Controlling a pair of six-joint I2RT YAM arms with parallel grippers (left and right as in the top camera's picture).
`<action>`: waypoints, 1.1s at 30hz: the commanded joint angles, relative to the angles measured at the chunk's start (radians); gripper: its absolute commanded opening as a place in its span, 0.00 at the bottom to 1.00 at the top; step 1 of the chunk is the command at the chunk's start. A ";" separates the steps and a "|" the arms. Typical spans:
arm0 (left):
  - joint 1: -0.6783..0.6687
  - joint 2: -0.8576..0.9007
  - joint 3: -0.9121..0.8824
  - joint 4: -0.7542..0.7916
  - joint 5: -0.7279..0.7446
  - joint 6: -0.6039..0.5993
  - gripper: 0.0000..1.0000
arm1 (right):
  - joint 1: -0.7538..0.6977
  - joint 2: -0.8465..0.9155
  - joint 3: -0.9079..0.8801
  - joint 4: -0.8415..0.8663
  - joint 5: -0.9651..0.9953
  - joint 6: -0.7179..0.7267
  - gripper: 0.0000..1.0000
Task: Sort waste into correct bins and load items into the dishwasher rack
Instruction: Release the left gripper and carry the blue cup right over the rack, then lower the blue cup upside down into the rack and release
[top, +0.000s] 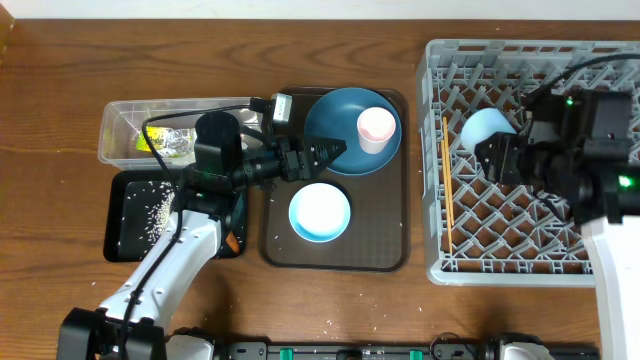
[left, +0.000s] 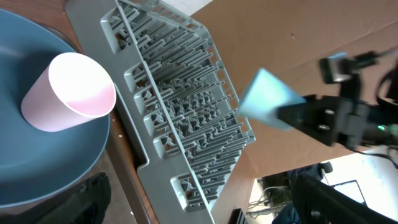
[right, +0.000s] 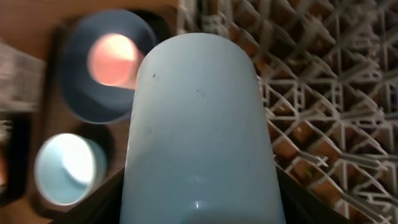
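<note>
One light-blue cup (top: 483, 127) hung over the dishwasher rack (top: 520, 225).
Right gripper (top: 497, 150) clamped it for loading; left gripper (top: 328, 152), leftward, gaped empty.

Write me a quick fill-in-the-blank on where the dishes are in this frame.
The pinkish cup stands on the dark-blue ____.
The right fingers hold the light-blue cup above the ____.
The rice grains lie in the ____ tray.
Missing: plate; rack; black.

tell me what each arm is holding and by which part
Right gripper clamps the light-blue cup by its sides, above the rack. Left gripper is open and empty, over the plate.
</note>
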 joint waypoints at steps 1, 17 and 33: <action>-0.002 -0.005 -0.005 0.004 -0.002 0.022 0.95 | 0.017 0.076 0.008 -0.009 0.062 -0.013 0.40; -0.002 -0.005 -0.005 0.004 -0.003 0.022 1.00 | 0.060 0.369 0.008 0.026 0.070 -0.066 0.36; -0.002 -0.005 -0.005 0.004 -0.002 0.022 1.00 | 0.048 0.357 0.011 -0.051 0.076 -0.073 0.99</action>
